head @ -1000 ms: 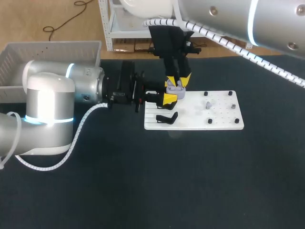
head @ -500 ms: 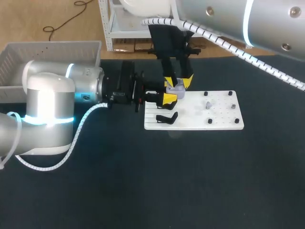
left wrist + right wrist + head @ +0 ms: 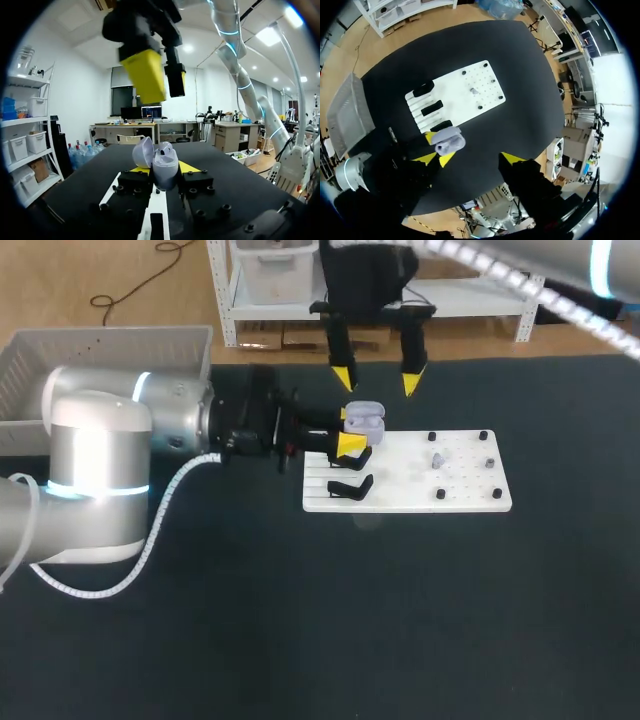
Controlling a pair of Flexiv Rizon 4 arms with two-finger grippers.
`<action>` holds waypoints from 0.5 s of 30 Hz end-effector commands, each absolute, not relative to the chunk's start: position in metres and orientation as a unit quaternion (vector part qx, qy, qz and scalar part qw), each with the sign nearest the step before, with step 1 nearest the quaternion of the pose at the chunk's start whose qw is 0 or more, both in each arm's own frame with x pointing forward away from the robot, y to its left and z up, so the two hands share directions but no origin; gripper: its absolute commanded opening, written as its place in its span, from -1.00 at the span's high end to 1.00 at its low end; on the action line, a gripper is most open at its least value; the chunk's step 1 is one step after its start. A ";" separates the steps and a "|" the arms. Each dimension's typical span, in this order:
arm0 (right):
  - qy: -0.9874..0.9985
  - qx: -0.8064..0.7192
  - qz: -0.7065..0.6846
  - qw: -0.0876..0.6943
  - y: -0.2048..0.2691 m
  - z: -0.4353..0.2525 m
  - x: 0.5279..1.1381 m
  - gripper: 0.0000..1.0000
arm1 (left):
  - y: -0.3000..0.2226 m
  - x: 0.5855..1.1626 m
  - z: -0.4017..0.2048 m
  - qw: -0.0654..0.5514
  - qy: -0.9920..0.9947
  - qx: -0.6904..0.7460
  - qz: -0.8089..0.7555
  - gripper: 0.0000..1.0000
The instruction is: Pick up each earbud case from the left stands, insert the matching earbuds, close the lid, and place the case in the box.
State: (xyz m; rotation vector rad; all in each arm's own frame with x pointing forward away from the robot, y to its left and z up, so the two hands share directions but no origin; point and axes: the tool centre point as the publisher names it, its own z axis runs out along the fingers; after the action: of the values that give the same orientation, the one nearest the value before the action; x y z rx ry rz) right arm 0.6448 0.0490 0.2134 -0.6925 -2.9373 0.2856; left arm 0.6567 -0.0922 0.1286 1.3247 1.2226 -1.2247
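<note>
Grips the open case in the left gripper mid-frame, hangs the right gripper spread empty above, apparently leaves an earbud, the lid and the upper-left box to do.

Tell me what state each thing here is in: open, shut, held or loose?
earbud case, lid open, held off the table.
left gripper, shut on the earbud case.
right gripper, open, holding nothing, above the case.
black stand, bare, on the white board.
</note>
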 end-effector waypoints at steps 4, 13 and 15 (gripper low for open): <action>-0.975 -0.205 -0.047 -0.071 0.008 0.216 0.605 -0.29 | -0.071 0.659 0.137 0.465 0.499 0.534 -0.501 1.00; -0.968 -0.203 -0.087 -0.122 -0.004 0.205 0.598 -0.58 | -0.066 0.657 0.140 0.456 0.491 0.532 -0.517 1.00; -0.967 -0.202 -0.097 -0.123 -0.007 0.200 0.598 -0.73 | -0.066 0.655 0.140 0.451 0.489 0.536 -0.520 1.00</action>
State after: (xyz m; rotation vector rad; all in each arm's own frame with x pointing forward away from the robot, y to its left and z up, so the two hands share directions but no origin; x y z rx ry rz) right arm 0.6083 0.0070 0.2064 -0.6850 -3.1023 0.2693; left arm 0.6524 -0.0672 0.1400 1.3132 1.2114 -1.2738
